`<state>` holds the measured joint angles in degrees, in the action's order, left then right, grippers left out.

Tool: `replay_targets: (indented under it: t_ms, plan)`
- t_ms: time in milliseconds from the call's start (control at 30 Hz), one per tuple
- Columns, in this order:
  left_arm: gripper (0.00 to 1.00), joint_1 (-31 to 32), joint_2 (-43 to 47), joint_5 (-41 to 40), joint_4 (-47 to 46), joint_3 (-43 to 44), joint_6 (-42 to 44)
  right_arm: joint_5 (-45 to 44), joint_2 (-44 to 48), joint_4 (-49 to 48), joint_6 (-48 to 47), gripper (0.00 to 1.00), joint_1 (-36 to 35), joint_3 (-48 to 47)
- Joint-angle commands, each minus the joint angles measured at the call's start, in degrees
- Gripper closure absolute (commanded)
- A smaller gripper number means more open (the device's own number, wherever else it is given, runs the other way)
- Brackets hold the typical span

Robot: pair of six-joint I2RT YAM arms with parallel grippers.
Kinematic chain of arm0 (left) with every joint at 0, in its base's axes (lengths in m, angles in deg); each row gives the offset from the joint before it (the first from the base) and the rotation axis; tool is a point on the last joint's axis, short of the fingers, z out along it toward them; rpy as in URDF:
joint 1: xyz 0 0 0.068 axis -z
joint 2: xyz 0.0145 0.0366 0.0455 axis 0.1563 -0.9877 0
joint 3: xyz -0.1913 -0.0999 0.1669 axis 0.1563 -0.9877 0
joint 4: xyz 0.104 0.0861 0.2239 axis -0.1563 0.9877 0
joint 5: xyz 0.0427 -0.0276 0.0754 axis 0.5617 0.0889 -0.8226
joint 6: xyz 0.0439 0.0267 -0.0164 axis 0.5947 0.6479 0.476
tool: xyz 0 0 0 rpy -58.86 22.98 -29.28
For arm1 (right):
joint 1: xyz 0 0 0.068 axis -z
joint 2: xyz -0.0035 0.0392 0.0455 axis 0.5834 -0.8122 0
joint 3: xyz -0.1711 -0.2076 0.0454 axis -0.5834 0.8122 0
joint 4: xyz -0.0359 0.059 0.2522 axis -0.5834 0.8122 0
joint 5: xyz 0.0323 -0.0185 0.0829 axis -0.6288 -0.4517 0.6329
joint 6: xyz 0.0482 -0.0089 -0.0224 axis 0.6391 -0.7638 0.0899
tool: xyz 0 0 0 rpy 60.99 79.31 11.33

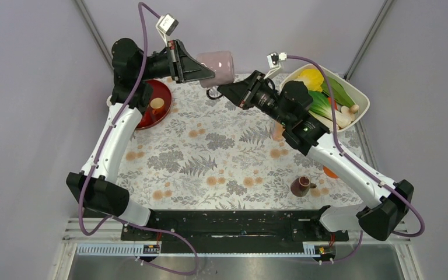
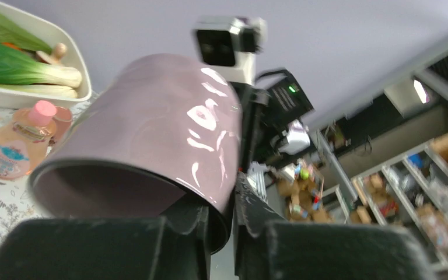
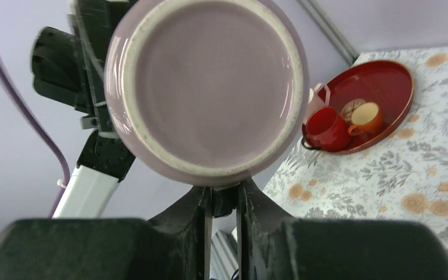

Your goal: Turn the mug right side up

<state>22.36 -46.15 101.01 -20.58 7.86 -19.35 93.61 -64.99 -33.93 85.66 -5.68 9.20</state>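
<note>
Close up: left gripper (image 2: 223, 217) clamped on rim of mug (image 2: 151, 122). Held sideways in air, over far edge of table (image 1: 210, 146). Right gripper (image 3: 224, 195) narrow, just under base; hold on handle impossible to tell.

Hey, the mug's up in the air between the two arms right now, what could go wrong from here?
1. The left gripper pinches only the rim of the glossy mug, which is held aloft on its side, so it may slip and fall.
2. The right gripper sits close under the mug's base, so the two arms might bump, or twist the mug loose, during the turn.
</note>
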Motion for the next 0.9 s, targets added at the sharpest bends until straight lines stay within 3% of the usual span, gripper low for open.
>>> replay_targets:
  t_ms: [0,100,200,267,300,433,600,867]
  plan:
    - [1.0,0.65,0.18,2.36,-10.98,-0.6,-6.24,2.34,-0.75,-6.95,1.41,1.0,-0.71,-3.94]
    - [1.0,0.26,0.22,-0.58,6.02,2.51,5.93,0.47,-1.04,-4.14,0.92,0.98,-0.73,-3.63]
    - [1.0,0.14,-0.57,-10.68,30.79,10.33,26.06,-2.08,-1.7,1.66,-1.51,0.46,-0.67,-3.87]
    - [1.0,-0.02,-1.28,-19.55,39.57,14.16,35.78,-4.55,-2.19,6.23,-2.8,0.13,-0.67,-3.96]
    - [1.0,-0.27,-1.66,-22.67,42.72,15.69,38.68,-5.93,-2.37,8.58,-3.34,0.02,-0.68,-3.9]
    - [1.0,-1.33,-4.01,-34.87,52.23,21.54,51.56,-11.87,-3.21,19.07,-5.67,0.0,-0.67,-3.61]
    - [1.0,-3.85,-10.22,-51.73,61.76,28.05,68.67,-12.33,-3.19,22.64,-6.49,0.01,-0.7,-0.75]
    - [1.0,-8.05,-20.58,-61.08,58.17,30.82,77.35,-13.75,-3.6,26.06,-8.38,0.0,-0.71,1.87]
